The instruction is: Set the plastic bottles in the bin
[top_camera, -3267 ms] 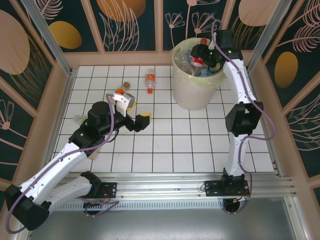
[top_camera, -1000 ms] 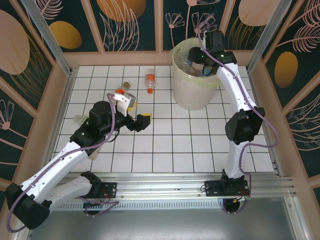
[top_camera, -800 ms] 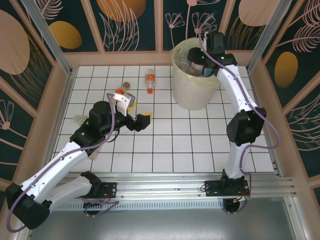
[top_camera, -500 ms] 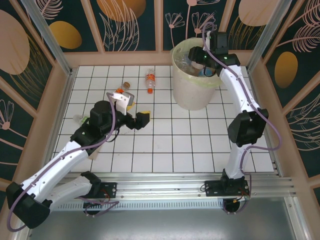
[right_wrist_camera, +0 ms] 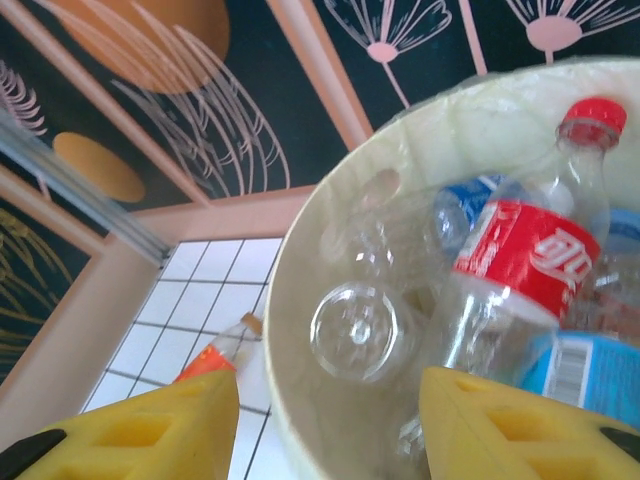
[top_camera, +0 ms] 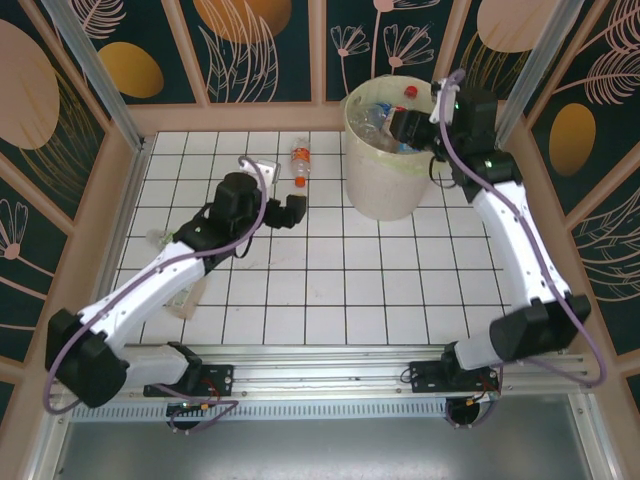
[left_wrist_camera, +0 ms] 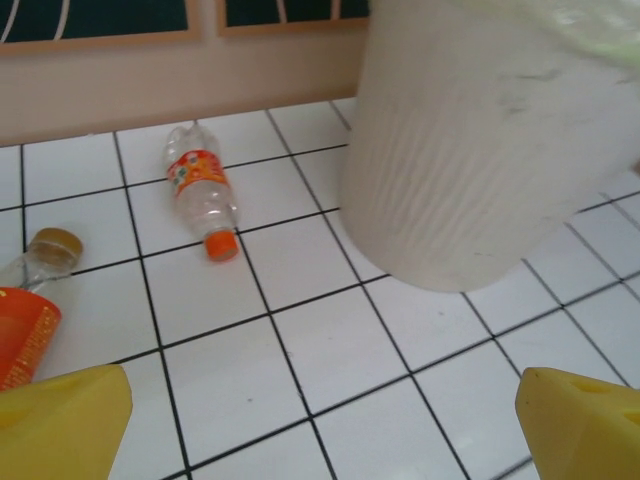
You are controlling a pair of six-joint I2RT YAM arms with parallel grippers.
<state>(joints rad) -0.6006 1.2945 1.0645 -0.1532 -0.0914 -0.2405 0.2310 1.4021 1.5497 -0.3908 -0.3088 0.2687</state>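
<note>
You have a white tiled table [top_camera: 400, 290], and at its far right stands a large round cream-white bin [top_camera: 385, 185] with a yellowish-green liner bag [right_wrist_camera: 450, 110] folded over the rim. Your right gripper [right_wrist_camera: 325, 430] hangs over the bin's open top, its yellow fingers apart and nothing between them. Your left gripper [left_wrist_camera: 320, 430] hovers well above the tiles to the left of the bin, spread wide and empty.

On top of the heap inside the bin lies a clear plastic bottle with a red label and red cap [right_wrist_camera: 520, 260]. Its label carries white script that you cannot read through the blur. Below it a blue-labelled bottle [right_wrist_camera: 585, 375] shows a barcode on a white patch, and a bare clear bottle [right_wrist_camera: 355, 330] turns its round base toward the camera.

On the table, a small clear bottle with an orange label and orange cap [left_wrist_camera: 200, 190] lies on its side near the bin, not touching it; its print is too small to read. Nearer the left finger lies a clear bottle with a brown cap [left_wrist_camera: 45, 250] and an orange-red label, the writing illegible.
</note>
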